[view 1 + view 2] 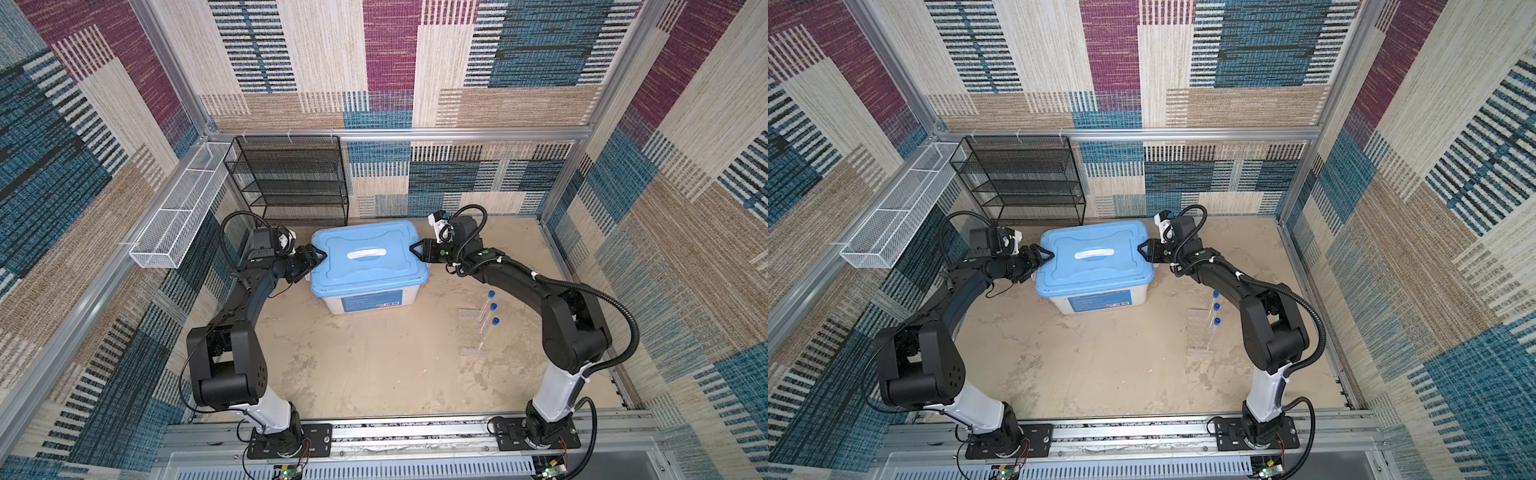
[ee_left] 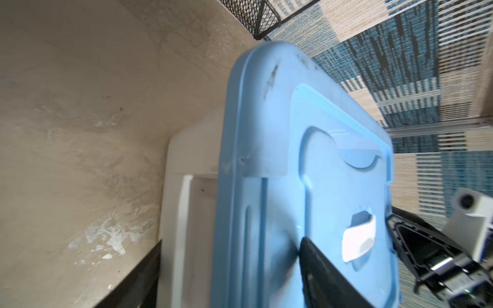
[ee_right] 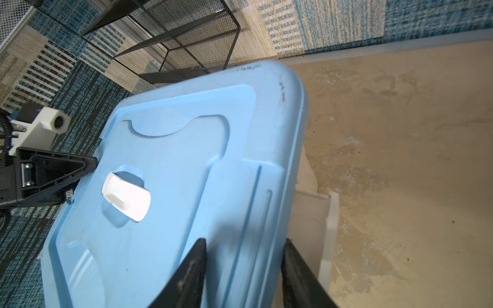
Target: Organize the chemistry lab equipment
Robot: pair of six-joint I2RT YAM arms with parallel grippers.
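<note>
On a scuffed, sand-coloured bench [image 1: 374, 374], a black wire-mesh shelf [image 1: 291, 178] stands bare at 11 o'clock, apparently awaiting the sorted gear. A boxy white plastic bin [image 1: 365, 301] sits just beyond centre, still closed under its smooth, moulded blue lid [image 1: 374, 270] with a white handle [image 1: 367, 254]. The two arms flank it, probably so the lid can come up level from both ends. The left hand [image 1: 318, 254] meets the lid's 9 o'clock end with its jaws wide, one finger over the top and the other down beside the bin wall. The right hand [image 1: 415, 249] sits at the 3 o'clock end, jaws narrow astride the rim; whether they pinch it cannot be told. At the bench's 3 o'clock, well apart from the bin, a clear plastic tube rack [image 1: 471, 328] carries three long, glassy test tubes [image 1: 486, 311], leaning with their blue caps up, untouched. No other lab equipment is in sight; it is presumably inside the bin.
</note>
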